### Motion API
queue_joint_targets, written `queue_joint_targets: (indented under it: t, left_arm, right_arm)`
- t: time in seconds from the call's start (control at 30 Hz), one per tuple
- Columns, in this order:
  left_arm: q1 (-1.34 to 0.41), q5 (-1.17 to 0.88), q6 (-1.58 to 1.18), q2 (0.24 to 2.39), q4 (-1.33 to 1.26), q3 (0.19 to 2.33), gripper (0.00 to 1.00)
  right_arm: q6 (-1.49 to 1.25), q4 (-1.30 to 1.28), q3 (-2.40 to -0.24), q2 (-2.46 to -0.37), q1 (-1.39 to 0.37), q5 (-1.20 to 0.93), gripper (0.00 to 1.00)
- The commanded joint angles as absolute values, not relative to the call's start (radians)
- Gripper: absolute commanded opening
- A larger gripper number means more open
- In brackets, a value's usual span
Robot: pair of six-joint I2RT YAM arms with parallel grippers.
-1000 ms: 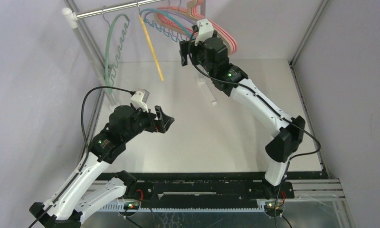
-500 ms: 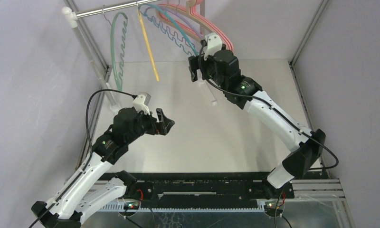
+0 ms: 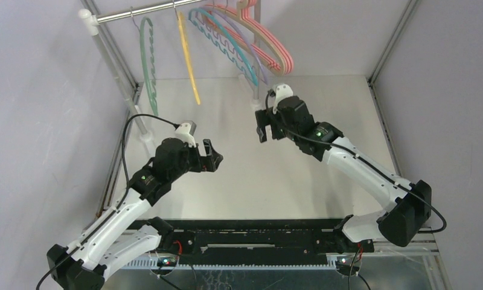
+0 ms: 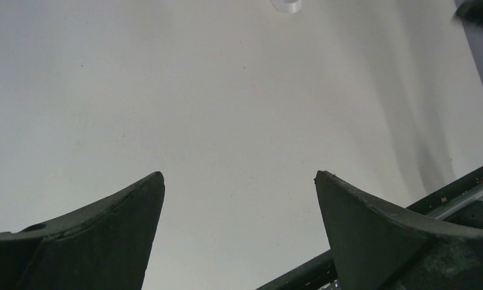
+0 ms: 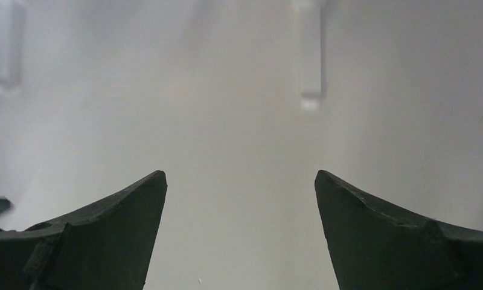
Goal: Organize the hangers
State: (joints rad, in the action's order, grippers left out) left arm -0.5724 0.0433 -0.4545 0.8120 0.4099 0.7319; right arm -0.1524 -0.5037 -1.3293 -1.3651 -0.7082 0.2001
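Green hanger (image 3: 148, 60) is noted hooked on the rail (image 3: 148, 10) at far left, with the yellow hanger (image 3: 188, 57) just beside it. Left tool (image 3: 215, 156) is held released, nothing between its fingers, over the bare bench (image 3: 257, 181). Teal hanger (image 3: 227, 45), lavender, tan and pink hanger (image 3: 274, 42) are bunched at the rail's right end. Right tool (image 3: 261, 125) is spread wide and empty, below that bunch. No grasp is in hand; this is judged a pause between placements. Next, a bunched hanger would need to be gripped and slid along the rail for even spacing.
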Motion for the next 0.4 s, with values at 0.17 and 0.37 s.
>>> queue_joint_targets:
  t: [0.17, 0.37]
  left_arm:
    - [-0.559, 0.056, -0.448, 0.839, 0.312, 0.723, 0.99]
    - [-0.557, 0.055, -0.448, 0.832, 0.31, 0.712, 1.0]
  right_arm:
    - [-0.244, -0.427, -1.123, -1.247, -0.613, 0.145, 1.0]
    - [-0.238, -0.446, -1.111, -1.261, -0.609, 0.199, 1.0]
